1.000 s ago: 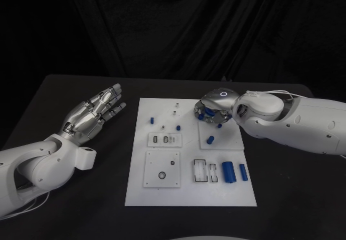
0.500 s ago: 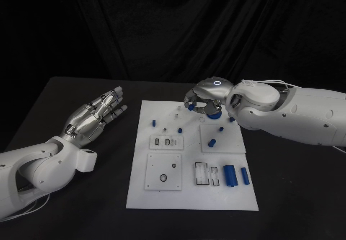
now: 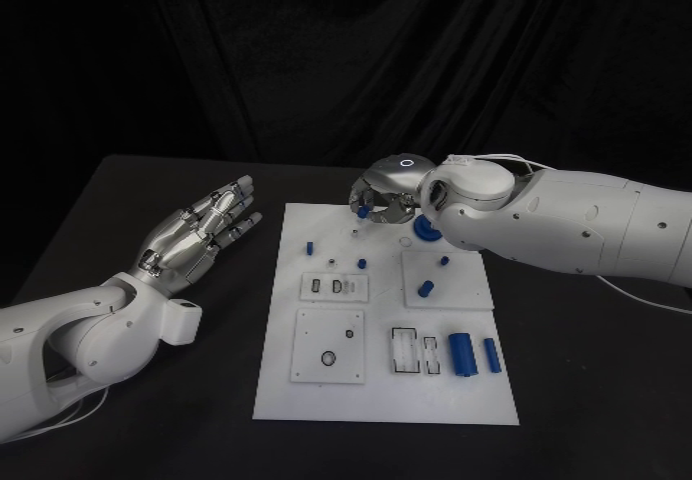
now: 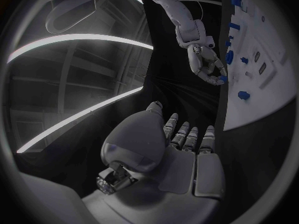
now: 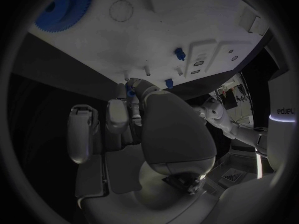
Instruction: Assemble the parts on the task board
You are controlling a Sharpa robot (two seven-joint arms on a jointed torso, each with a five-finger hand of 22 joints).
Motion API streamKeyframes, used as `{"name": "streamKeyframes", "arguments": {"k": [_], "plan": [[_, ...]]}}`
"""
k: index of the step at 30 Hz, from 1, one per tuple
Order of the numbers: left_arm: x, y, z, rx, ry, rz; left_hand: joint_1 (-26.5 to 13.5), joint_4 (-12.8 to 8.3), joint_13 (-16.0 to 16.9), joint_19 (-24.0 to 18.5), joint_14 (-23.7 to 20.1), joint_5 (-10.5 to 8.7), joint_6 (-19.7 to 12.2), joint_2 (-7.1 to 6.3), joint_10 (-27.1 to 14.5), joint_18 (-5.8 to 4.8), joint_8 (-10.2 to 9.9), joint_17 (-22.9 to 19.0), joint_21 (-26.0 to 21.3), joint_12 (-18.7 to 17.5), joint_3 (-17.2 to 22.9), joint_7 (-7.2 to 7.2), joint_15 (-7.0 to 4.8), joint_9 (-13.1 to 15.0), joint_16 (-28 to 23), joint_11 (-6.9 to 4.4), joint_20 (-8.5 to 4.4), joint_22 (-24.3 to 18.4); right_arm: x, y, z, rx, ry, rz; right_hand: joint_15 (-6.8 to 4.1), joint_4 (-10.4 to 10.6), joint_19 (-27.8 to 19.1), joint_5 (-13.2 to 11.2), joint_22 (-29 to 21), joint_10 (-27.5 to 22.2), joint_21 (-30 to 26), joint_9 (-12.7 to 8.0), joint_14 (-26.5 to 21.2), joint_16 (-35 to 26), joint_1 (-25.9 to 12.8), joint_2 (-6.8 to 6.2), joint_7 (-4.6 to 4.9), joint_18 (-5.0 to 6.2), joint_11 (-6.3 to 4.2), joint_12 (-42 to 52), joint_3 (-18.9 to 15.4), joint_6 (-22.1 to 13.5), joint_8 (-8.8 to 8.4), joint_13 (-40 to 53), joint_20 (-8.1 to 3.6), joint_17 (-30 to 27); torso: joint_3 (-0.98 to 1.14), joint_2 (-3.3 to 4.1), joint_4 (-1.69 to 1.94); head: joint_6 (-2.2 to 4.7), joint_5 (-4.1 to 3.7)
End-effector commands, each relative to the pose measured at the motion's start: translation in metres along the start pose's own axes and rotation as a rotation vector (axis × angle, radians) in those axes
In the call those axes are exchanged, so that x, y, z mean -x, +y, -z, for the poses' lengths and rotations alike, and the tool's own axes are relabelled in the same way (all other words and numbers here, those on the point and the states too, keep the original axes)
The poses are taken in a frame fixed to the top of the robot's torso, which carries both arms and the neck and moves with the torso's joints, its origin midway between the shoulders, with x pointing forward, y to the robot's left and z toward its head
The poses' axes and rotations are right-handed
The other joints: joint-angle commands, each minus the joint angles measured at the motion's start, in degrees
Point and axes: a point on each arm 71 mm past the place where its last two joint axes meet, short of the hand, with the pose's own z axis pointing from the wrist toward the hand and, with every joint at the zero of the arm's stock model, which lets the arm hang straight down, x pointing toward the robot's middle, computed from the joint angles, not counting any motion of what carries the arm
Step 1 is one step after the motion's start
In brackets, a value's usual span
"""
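The right silver hand (image 3: 387, 198) hangs over the far edge of the white flat task board (image 3: 384, 395). Its fingers pinch a small blue plastic part (image 3: 361, 212), so this hand is holding something. Just under that part, a thin pale upright pin (image 3: 353, 232) stands on the board. The pin points straight up, and the blue part sits above it and very near it. My guess is that the part has to go down onto that pin, so the part and the pin must line up one over the other. From the right wrist view the blue part (image 5: 130, 89) shows at the fingertips, close to small pins on the board.

The left silver hand (image 3: 198, 236) is wide open and holds nothing. It floats above the black surface (image 3: 144, 180), to the side of the board and well apart from the pin. So the right hand is much nearer to the job.

A big blue toothed wheel (image 3: 427, 229) lies on the board just beside the right hand. Blue round rods (image 3: 462, 353) lie near the board's near edge.

I can read the letters "harpa" on a white panel (image 5: 285, 111) in the right wrist view. I see no other writing.
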Motion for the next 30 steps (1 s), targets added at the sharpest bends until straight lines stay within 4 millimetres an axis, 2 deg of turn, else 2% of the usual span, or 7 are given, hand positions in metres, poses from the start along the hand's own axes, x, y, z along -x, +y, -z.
{"name": "streamKeyframes", "arguments": {"k": [1, 4, 10, 14, 22, 29, 30], "plan": [[-0.0013, -0.0089, -0.0008, -0.112, 0.01, 0.003, 0.6, 0.0, -0.1, 0.1, 0.0, 0.19, -0.2, 0.1, -0.3, 0.57, -0.1, -0.1, 0.1, -0.3, 0.2, 0.34, 0.12, 0.0, -0.4, 0.0, 0.31, 0.0, -0.0051, -0.0018, -0.0022, -0.011, 0.035, -0.014, 0.52, 0.4, -0.4, 0.4, 8.4, -0.1, -0.4, -0.2, 0.0, -0.4, -0.3, -0.13, 2.92, -0.34, 0.52, -0.6, 0.0, 2.6, -0.45, -0.2, 0.21, -0.2, 0.02, 0.08, 0.01, -0.09, 0.06], [-0.001, -0.0087, -0.0008, -0.111, 0.009, 0.003, 0.7, 0.0, -0.1, 0.1, 0.0, 0.33, -0.2, 0.09, -0.3, 0.57, -0.1, -0.1, 0.1, -0.3, 0.2, 0.31, 0.1, 0.0, -0.4, -0.01, 0.3, 0.0, -0.0067, -0.0029, -0.0036, -0.017, 0.04, -0.014, 0.61, 0.4, -0.4, 0.5, 8.4, -0.2, -0.4, -0.3, -0.1, -0.4, -0.3, -0.17, 2.92, -0.34, 0.64, -1.0, 0.1, 2.6, -0.8, -0.3, 0.29, -0.1, 0.1, 0.06, -0.08, -0.25, 0.09], [-0.0016, -0.008, -0.0018, -0.109, 0.013, 0.005, 0.8, 0.0, 0.0, 0.1, 0.0, 0.5, -0.3, 0.1, -0.3, 0.58, -0.1, -0.1, 0.1, -0.3, 0.3, 0.29, 0.1, 0.0, -0.4, 0.01, 0.3, 0.0, -0.0081, -0.0035, -0.005, -0.024, 0.043, -0.014, 0.76, 0.4, -0.4, 0.6, 8.4, -0.3, -0.5, -0.5, -0.1, -0.3, -0.4, -0.23, 2.88, -0.35, 0.93, -1.3, 0.1, 2.7, -1.13, -0.4, 0.4, 0.0, 0.07, 0.07, 0.07, -0.4, -0.33], [-0.0017, -0.0075, -0.0022, -0.106, 0.014, 0.006, 1.0, -0.1, -0.1, 0.1, 0.0, 0.76, -0.4, 0.13, -0.4, 0.59, -0.2, -0.1, 0.1, -0.4, 0.4, 0.32, 0.15, 0.0, -0.4, 0.09, 0.35, 0.1, -0.0082, -0.0022, -0.0061, -0.021, 0.035, -0.016, 0.91, 0.4, -0.5, 0.6, 8.4, -0.5, -0.6, -0.7, -0.2, -0.4, -0.4, -0.31, 2.8, -0.32, 1.13, -1.7, 0.2, 2.7, -1.44, -0.4, 0.51, -0.1, 0.16, 0.06, 0.09, -0.36, -0.58], [-0.0007, -0.007, -0.0024, -0.102, 0.012, 0.004, 1.2, -0.2, 0.0, 0.1, 0.0, 1.04, -0.4, 0.16, -0.4, 0.6, -0.2, -0.1, 0.1, -0.3, 0.7, 0.4, 0.22, 0.0, -0.4, 0.16, 0.43, 0.1, -0.0082, -0.0007, -0.0084, -0.02, 0.033, -0.016, 1.11, 0.5, -0.5, 0.6, 8.4, -0.4, -0.6, -0.9, -0.2, -0.3, -0.5, -0.39, 2.71, -0.31, 1.34, -2.0, 0.2, 2.6, -1.98, -0.5, 0.69, 0.0, 0.18, 0.03, -0.2, -0.55, -0.31], [-0.0002, -0.0061, -0.0039, -0.101, 0.013, 0.002, 1.4, -0.2, 0.0, 0.2, 0.0, 1.24, -0.4, 0.16, -0.4, 0.6, -0.2, -0.1, 0.2, -0.4, 0.9, 0.5, 0.27, 0.0, -0.4, 0.2, 0.53, 0.1, -0.0101, -0.0002, -0.0104, -0.023, 0.053, -0.014, 1.17, 0.5, -0.8, 0.5, 8.2, -0.5, -0.9, -1.1, -0.4, -0.5, -0.6, -0.35, 2.69, -0.23, 1.32, -2.3, 0.2, 2.5, -2.29, -0.5, 0.77, -0.4, 0.22, -0.03, -0.08, -0.69, -0.52], [0.0, -0.006, -0.0041, -0.101, 0.012, 0.002, 1.4, -0.2, 0.0, 0.2, 0.0, 1.24, -0.4, 0.16, -0.4, 0.6, -0.2, -0.1, 0.2, -0.4, 0.9, 0.5, 0.27, 0.0, -0.4, 0.2, 0.53, 0.1, -0.0106, -0.0003, -0.0107, -0.025, 0.058, -0.013, 1.25, 0.5, -1.2, 0.4, 7.9, -0.6, -1.2, -1.3, -0.7, -0.8, -0.5, -0.36, 2.62, -0.11, 1.39, -2.6, 0.3, 2.3, -2.75, -0.5, 0.86, -0.9, 0.22, -0.03, -0.07, -0.71, -0.53]]}}
